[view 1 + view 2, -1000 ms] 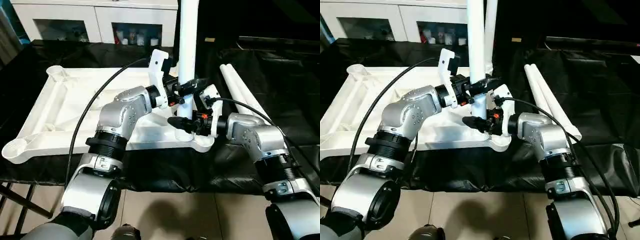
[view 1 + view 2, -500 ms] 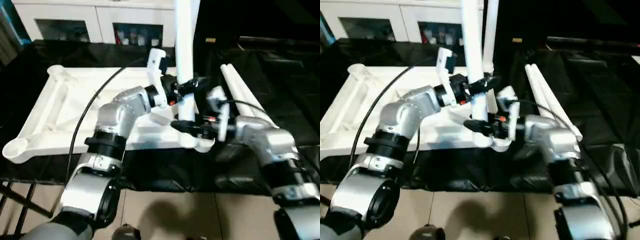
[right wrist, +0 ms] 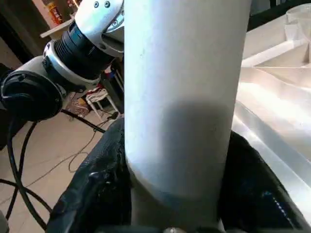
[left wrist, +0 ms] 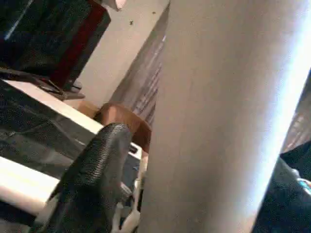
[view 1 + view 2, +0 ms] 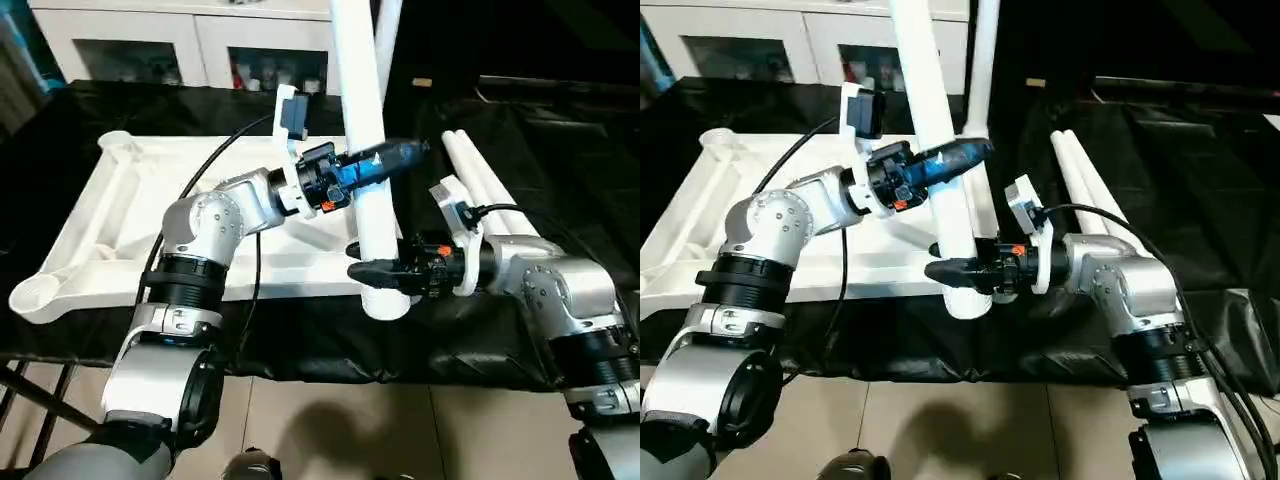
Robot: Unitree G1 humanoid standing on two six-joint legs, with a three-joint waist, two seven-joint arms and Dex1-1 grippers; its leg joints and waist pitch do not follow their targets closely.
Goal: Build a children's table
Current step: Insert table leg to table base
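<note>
The white table top (image 5: 120, 220) lies upside down on the black cloth, ribs facing up. One white leg (image 5: 365, 120) leans with its top toward my left. Its round lower end (image 5: 385, 303) hangs at the top's front right corner, hiding the socket there. My right gripper (image 5: 378, 272) is shut on this leg just above that end, and its fingers (image 3: 99, 184) hug both sides. Higher up, my left gripper (image 5: 375, 160) straddles the leg, open, with a gap between one finger (image 4: 95, 174) and the tube (image 4: 214, 116).
Another leg (image 5: 387, 25) stands upright at the top's back right corner. Two more legs (image 5: 485, 195) lie side by side on the cloth to the right. A white glass-door cabinet (image 5: 150, 45) stands behind. The cloth's front edge drops to tiled floor (image 5: 330, 420).
The held leg has tilted from upright, its top swinging left and its lower end coming forward off the corner. My left gripper has loosened and moved up it. My right forearm swung outward.
</note>
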